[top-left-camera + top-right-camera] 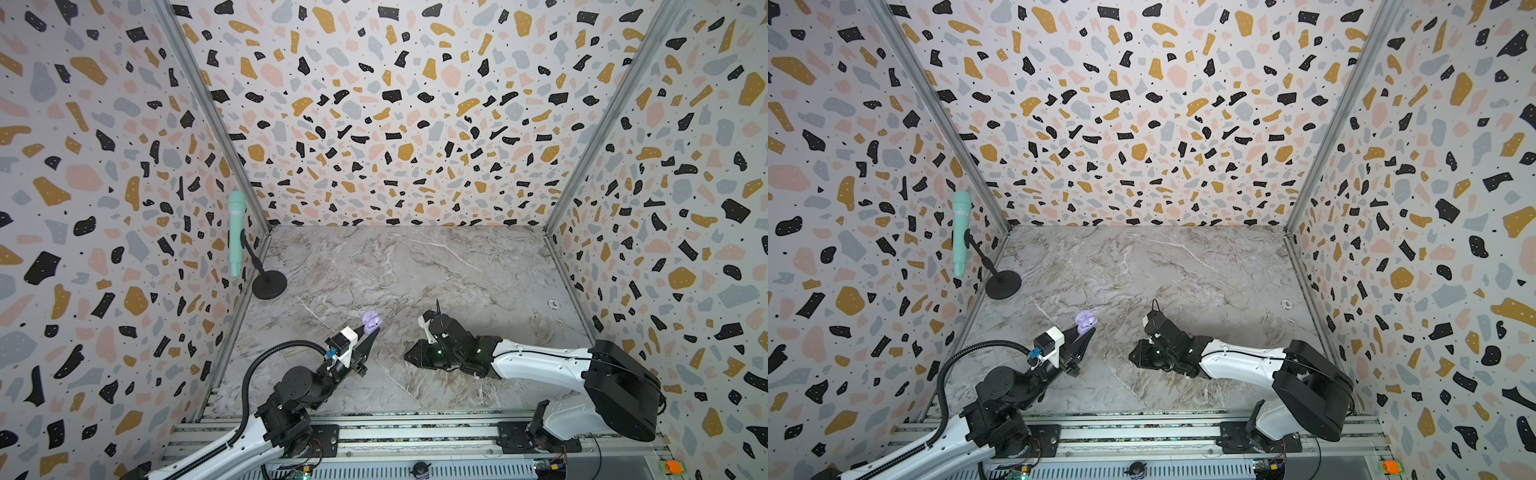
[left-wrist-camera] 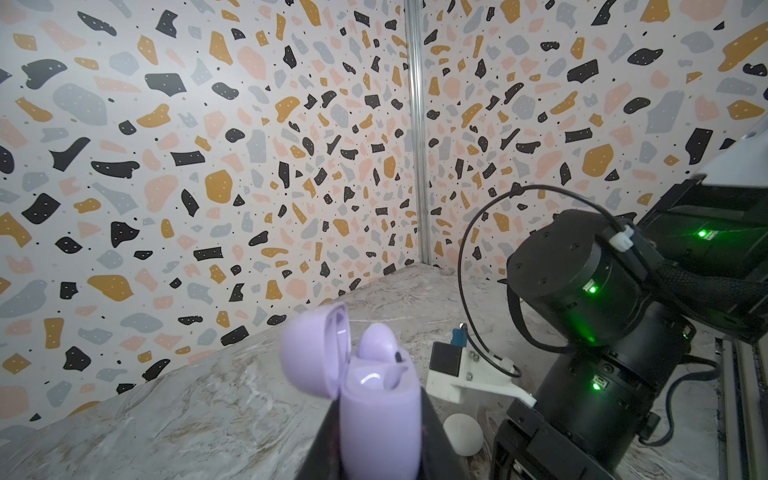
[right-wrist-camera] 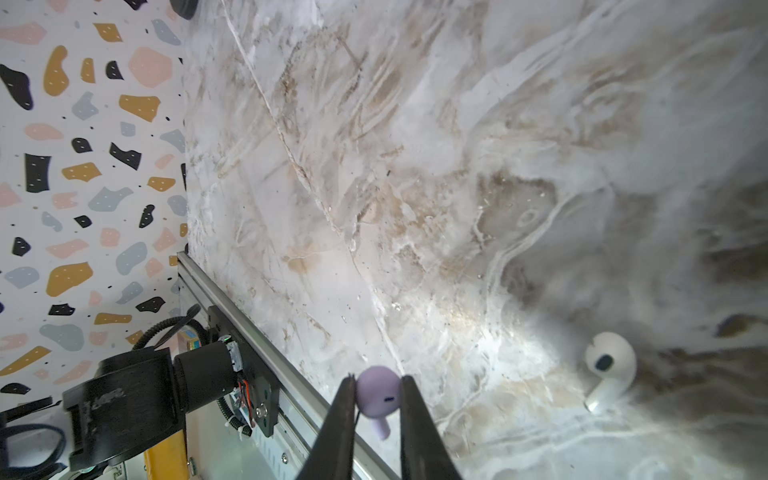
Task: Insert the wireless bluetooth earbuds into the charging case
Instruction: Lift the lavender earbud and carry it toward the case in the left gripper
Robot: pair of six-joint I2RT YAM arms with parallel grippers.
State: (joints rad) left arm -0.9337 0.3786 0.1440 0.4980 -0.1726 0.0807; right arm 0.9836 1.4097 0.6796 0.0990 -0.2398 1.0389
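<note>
Over marble table (image 3: 374, 166), right jaws pinch a lavender earbud (image 3: 376, 392); left jaws clamp the open case (image 2: 378, 419), blurred, perhaps half-filled.

White links, blk joints w/ green LEDs (image 2: 591, 288), blk tapered right gripper (image 3: 378, 380), corrugated hose (image 1: 247, 378) on left arm (image 1: 249, 444)

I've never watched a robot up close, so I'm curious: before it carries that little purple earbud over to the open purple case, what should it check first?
1. Case held: left gripper is shut on the lavender case. Ok.
2. Lid open: tipped back. Ok.
3. Earbud gripped: right gripper pinches the lavender earbud by its head. Ok.
4. Free slot: a seated earbud fills one side; the pocket beside it is blurred. Cannot tell.
5. Earbud over the case: the grippers stand apart in both top views. Not ok.
6. White earbud lies on the table, untouched. Ok.
</note>
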